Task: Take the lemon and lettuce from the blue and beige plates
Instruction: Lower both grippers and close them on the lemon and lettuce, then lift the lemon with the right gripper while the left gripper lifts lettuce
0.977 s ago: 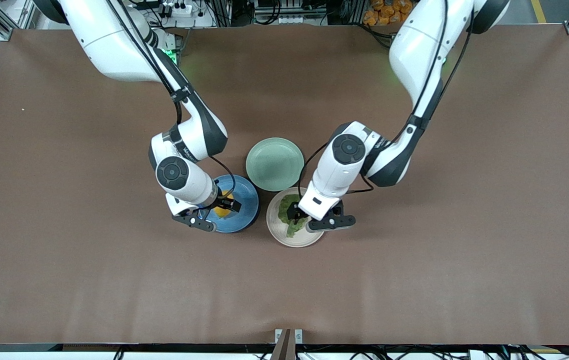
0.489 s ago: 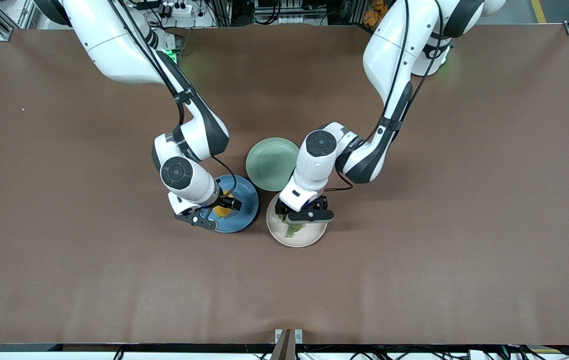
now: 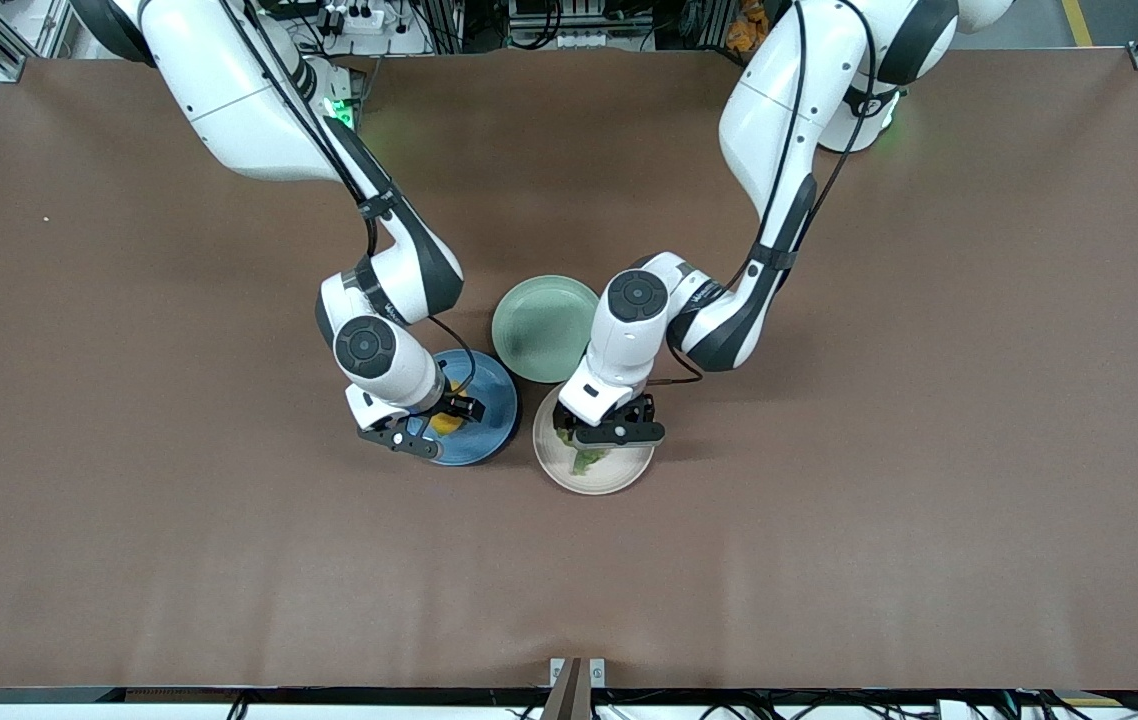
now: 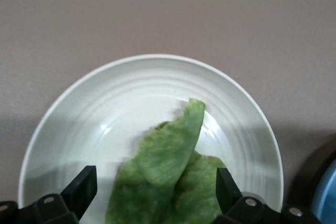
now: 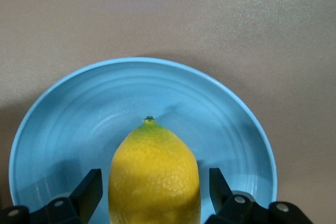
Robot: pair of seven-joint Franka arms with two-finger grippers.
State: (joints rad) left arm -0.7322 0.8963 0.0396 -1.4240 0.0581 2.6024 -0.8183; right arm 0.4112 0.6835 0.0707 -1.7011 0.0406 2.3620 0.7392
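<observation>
on the brown table (image 3: pixel 929 450) i had three plates close together near the middle: the mint-green plate (image 3: pixel 541 325) farthest from the front camera, the blue plate (image 3: pixel 484 420) toward the right arm's end and the beige plate (image 3: pixel 594 475) toward the left arm's end, these two side by side and nearer the camera. my right tool (image 5: pixel 150 192) was low over the blue plate, released, its two fingers (image 5: pixel 89 190) spread to either side of the lemon (image 5: pixel 155 177), which lay on that plate between them, apart from both. my left tool (image 4: pixel 152 190) was low over the beige plate, also released, and the lettuce (image 4: pixel 170 182) lay on that plate between its spread fingers (image 4: pixel 81 190), one curled edge of the leaf standing up, neither finger touching it.
</observation>
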